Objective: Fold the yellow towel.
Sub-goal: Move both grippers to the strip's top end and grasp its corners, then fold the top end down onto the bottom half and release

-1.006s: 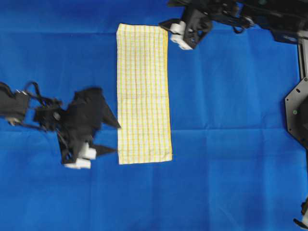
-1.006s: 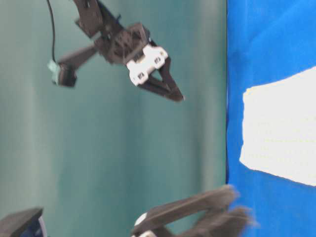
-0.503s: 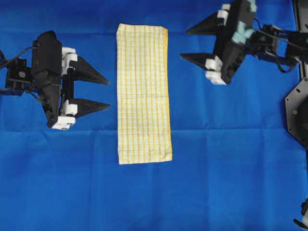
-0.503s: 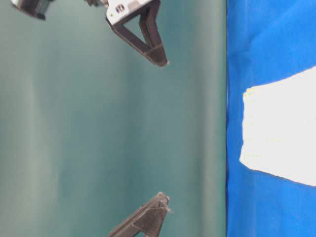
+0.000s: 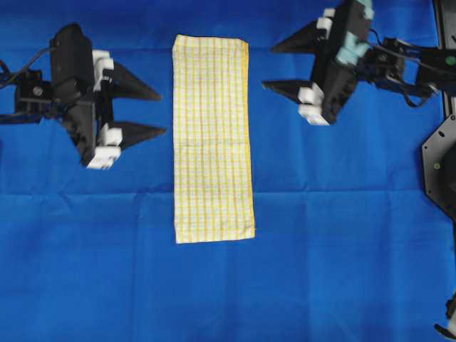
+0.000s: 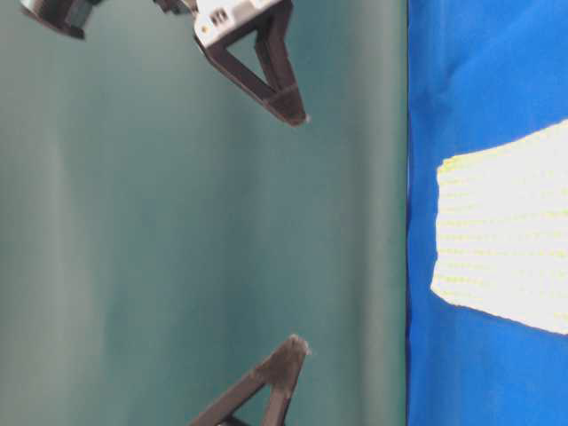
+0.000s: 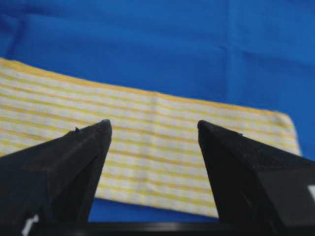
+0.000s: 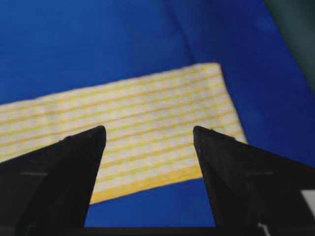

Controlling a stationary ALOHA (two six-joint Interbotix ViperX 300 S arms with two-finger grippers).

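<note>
Both the left gripper point(image 5: 157, 102) and the right gripper point(image 5: 271, 66) hang with jaws spread wide and empty on either side of the yellow towel point(image 5: 212, 139), a long strip lying flat toward the far edge of the blue cloth point(image 5: 342, 235).

This is looking like a robotics lab set up for cloth handling. A plain blue cloth point(image 5: 342, 249) is covering the whole bench, and two black arms with wrist cameras are reaching in from nine and three o'clock. A flat teal backdrop point(image 6: 177, 222) is standing behind the bench edge, and black rig hardware point(image 5: 440, 164) is sitting at three o'clock.
</note>
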